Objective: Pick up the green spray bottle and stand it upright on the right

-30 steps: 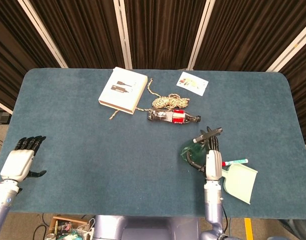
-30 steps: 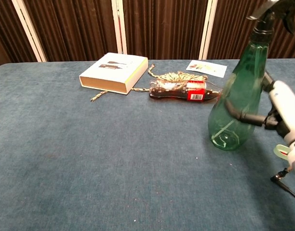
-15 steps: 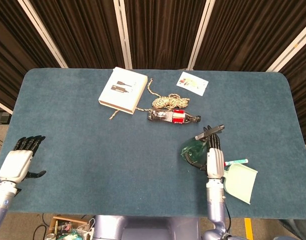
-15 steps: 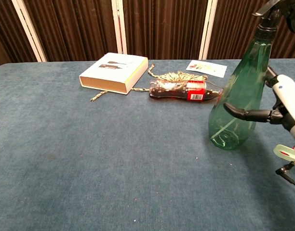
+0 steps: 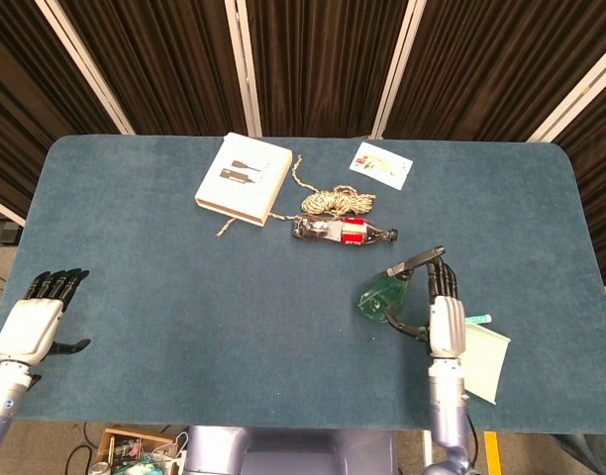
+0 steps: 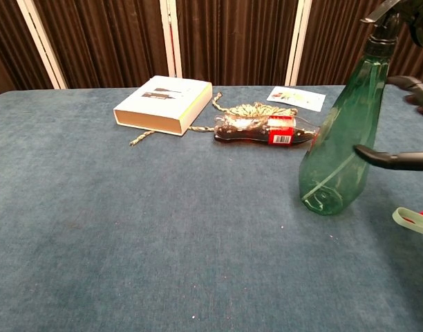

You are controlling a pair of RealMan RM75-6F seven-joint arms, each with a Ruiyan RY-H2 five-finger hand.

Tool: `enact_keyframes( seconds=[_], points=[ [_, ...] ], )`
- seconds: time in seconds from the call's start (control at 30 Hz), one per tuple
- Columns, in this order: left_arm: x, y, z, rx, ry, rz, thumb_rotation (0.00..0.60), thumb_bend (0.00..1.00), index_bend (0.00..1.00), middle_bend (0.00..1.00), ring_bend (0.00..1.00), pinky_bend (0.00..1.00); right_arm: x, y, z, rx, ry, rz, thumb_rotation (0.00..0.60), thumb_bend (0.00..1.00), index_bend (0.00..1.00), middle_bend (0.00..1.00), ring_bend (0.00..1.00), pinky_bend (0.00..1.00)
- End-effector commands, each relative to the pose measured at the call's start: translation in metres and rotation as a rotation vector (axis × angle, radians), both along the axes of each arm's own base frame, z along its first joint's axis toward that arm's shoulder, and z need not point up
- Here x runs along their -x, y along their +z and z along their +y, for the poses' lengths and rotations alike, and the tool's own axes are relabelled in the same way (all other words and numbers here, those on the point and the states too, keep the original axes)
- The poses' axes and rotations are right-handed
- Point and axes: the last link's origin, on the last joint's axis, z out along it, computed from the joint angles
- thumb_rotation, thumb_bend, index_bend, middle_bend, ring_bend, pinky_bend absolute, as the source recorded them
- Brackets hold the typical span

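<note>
Chest view shows the green spray bottle [image 6: 343, 145] standing upright on the blue surface [image 6: 128, 228], toward my right side, its black trigger head at the top edge of the picture. My right hand [image 5: 444, 315] is just beside it, on its right, and the dark fingers [image 6: 395, 159] are spread wide with a visible gap between them and the bottle's body; they hold nothing. From the head view the bottle [image 5: 385, 298] sits just left of that hand, and a pale green dustpan [image 5: 486, 358] with a marker [image 5: 478, 319] at its upper edge lies to the hand's right.

My left hand [image 5: 31, 327] hangs at the near left edge of the surface, fingers apart and empty.

Farther back lie a white book [image 5: 244, 179], a coil of rope [image 5: 335, 201] and a small dark bottle with a red label [image 5: 343, 232] on its side, just in front of the rope. A printed card [image 5: 381, 164] rests near the far edge.
</note>
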Motion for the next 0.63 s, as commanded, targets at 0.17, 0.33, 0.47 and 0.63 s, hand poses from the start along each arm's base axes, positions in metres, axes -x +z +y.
enact_keyframes(
  seconds=[0.17,0.33,0.47,0.63],
  points=[
    [-0.002,0.002,-0.004,-0.011,-0.012,0.000,0.600,0.04,0.07,0.05,0.04,0.00,0.050,0.061,0.013,-0.019,-0.089,0.177,0.600,0.24,0.00,0.00,0.00,0.00],
    [-0.003,0.000,-0.003,-0.008,-0.016,0.006,0.600,0.04,0.07,0.05,0.04,0.00,0.074,0.100,0.026,0.003,-0.137,0.286,0.600,0.24,0.00,0.00,0.00,0.00],
    [-0.004,-0.004,-0.002,0.002,-0.015,0.016,0.600,0.04,0.07,0.05,0.04,0.00,0.095,0.132,0.044,0.011,-0.188,0.385,0.600,0.24,0.00,0.00,0.00,0.00],
    [-0.005,-0.005,-0.003,-0.004,-0.015,0.026,0.600,0.05,0.07,0.05,0.04,0.00,0.118,0.157,0.065,0.000,-0.284,0.494,0.600,0.24,0.00,0.00,0.00,0.00]
  ],
)
